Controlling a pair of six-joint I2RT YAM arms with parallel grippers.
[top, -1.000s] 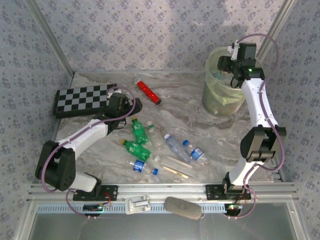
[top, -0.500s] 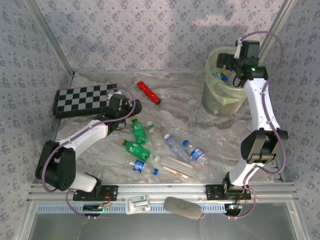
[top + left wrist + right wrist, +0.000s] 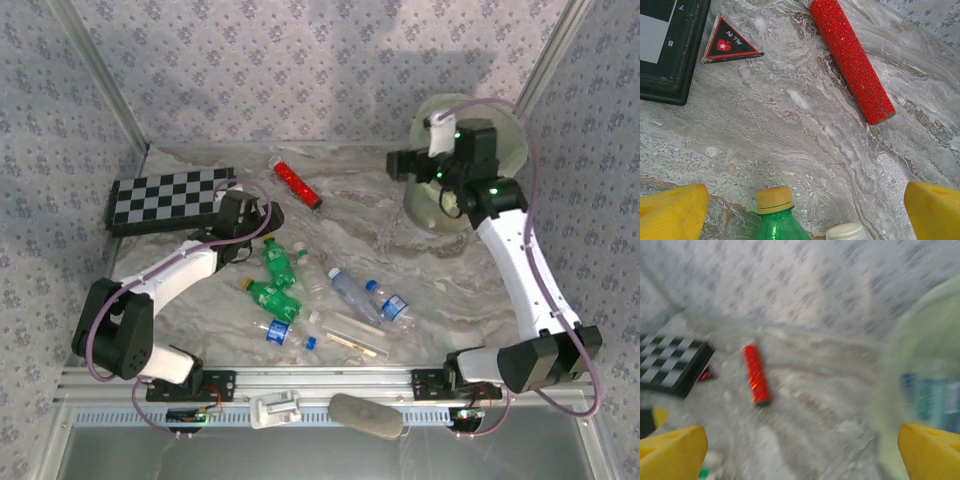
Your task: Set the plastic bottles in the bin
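Left hand released, empty, fingers spread either side of green bottle, not touching. Right hand released, empty, beside bin, outside rim. Bottles clustered mid-table; blurred blue-labelled one inside bin. Tube beyond.

Marbled table: plastic bottles, red tube, chequered board, bin, perhaps chopsticks.

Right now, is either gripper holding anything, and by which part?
Nothing is held. The left gripper is open and empty, its fingers wide of the green bottle below it. The right gripper is open and empty beside the bin.
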